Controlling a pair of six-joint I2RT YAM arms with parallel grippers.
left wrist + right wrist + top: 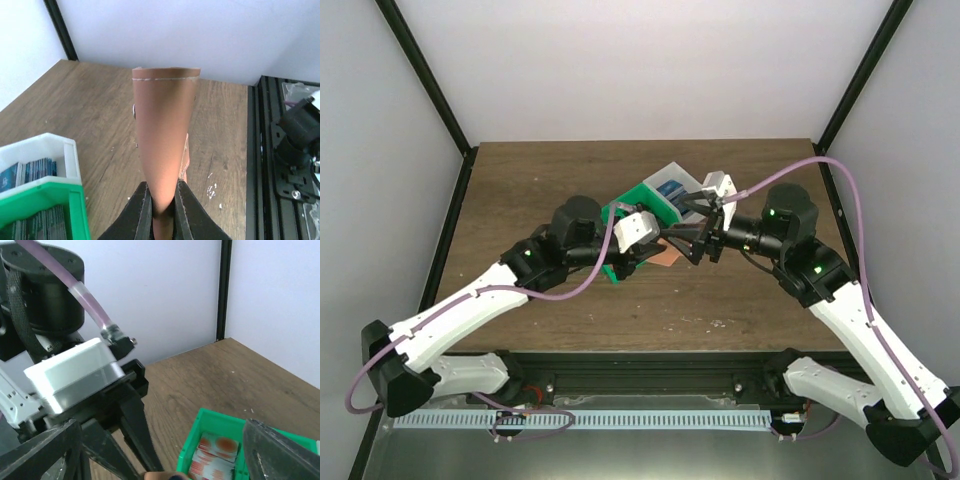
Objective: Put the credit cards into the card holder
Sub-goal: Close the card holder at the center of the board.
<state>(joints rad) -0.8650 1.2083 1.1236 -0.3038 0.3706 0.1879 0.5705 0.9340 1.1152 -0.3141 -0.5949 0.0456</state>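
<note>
The salmon card holder is pinched at its lower end by my left gripper, which is shut on it, and it stands up curved between the fingers. From above, the card holder hangs over the table's middle between both grippers. My right gripper is wide open just right of it, nothing between its fingers. Only a salmon edge of the card holder shows at the bottom of the right wrist view. Red-and-white credit cards lie in the green bin. Blue credit cards fill the white bin.
The green bin and white bin sit side by side just behind the grippers. The left gripper's white body and black fingers crowd the right wrist view. A black rail runs along the table's edge.
</note>
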